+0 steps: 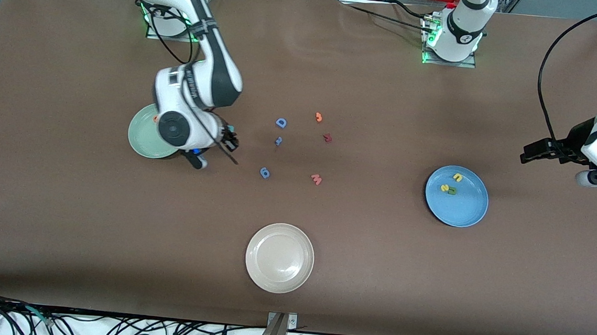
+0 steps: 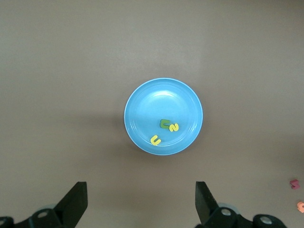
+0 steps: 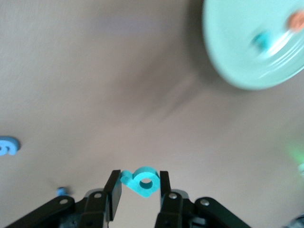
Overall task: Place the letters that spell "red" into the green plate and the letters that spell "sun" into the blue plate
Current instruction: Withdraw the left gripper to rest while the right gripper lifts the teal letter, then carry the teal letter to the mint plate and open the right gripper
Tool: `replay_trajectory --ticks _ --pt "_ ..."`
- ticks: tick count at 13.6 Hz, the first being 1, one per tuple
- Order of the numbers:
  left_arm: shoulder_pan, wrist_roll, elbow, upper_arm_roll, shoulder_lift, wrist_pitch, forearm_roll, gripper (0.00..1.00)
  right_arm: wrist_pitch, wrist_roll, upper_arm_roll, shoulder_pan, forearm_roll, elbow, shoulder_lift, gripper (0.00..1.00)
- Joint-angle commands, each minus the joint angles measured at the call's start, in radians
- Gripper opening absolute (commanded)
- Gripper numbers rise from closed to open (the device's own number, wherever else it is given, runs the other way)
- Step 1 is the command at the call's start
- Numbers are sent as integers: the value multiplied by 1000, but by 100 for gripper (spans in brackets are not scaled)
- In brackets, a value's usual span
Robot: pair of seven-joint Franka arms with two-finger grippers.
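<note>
My right gripper is shut on the teal "d". It hangs over the bare table just beside the green plate, on the side toward the loose letters. The arm hides part of that plate. In the green plate lie the orange "e" and the teal "r". The blue plate holds the yellow "u", the yellow "s" and the olive-green "n". My left gripper waits open and empty, high above the table beside the blue plate.
A white plate sits near the front camera at mid-table. Loose letters lie in the middle: blue "D", a small blue letter, a blue ringed one, an orange hooked one, a dark red one, a salmon "W".
</note>
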Motion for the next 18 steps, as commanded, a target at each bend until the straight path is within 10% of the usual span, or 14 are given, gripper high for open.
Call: replay_trajectory --ticks 1,7,18 --pt "-37 -10 18 8 -13 3 -21 100 -102 -226 -119 6 4 1 -8 7" --pt "-43 -6 41 8 -10 -8 -12 100 -75 -630 -292 -3 -11 -44 73 7" --pt "-37 -12 57 4 -4 -36 -12 100 153 -823 -254 -66 64 -206 136 7"
